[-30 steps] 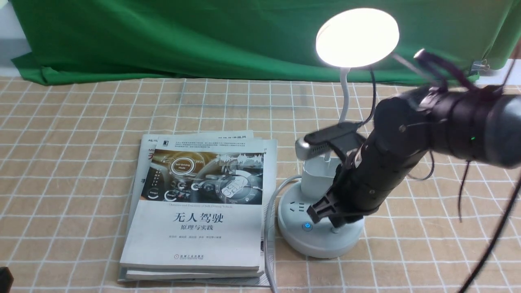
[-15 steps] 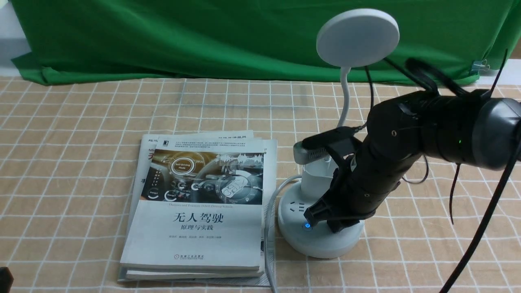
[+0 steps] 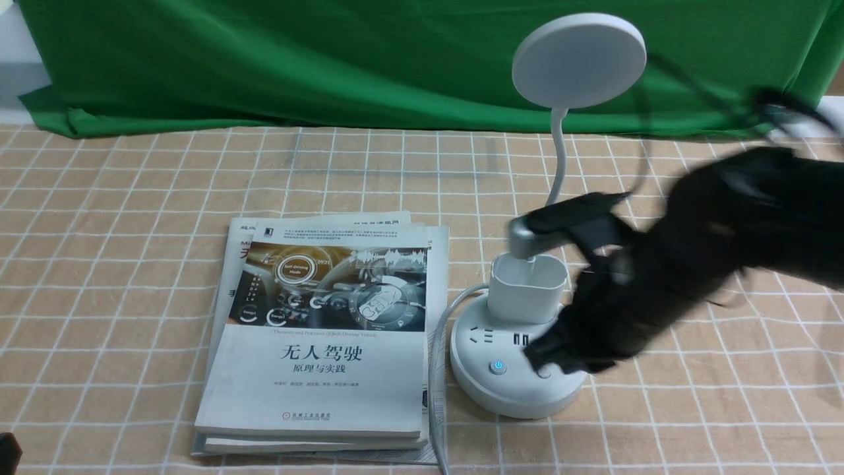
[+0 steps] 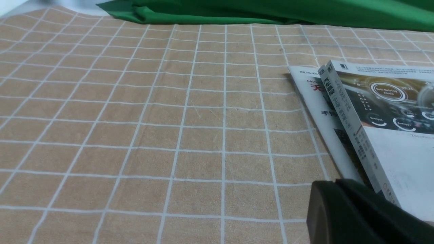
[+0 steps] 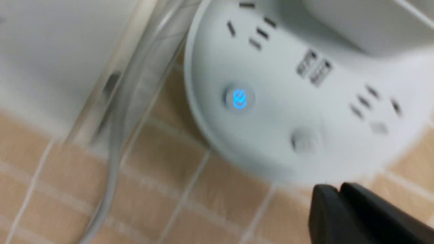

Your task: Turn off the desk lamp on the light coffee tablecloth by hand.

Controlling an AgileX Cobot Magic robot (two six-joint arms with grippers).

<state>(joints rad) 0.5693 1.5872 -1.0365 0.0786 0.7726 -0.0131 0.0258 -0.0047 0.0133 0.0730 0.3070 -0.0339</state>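
Note:
The white desk lamp stands on the light coffee tablecloth, and its round disc head is dark. On the round base a small button glows blue. My right gripper, the hand, is motion-blurred and shut, hovering over the right part of the base beside the cup holder. In the right wrist view the shut fingertips sit just off the rim of the base, near an unlit second button and apart from the blue button. My left gripper is shut, raised over the cloth.
A stack of books lies just left of the lamp, and the lamp's grey cable runs between them. A green backdrop cloth hangs along the far edge. Loose black cables trail off my right arm.
The lamp head was lit a second ago and has been dark since half a second ago. My right gripper has drawn back to the right, away from the blue button.

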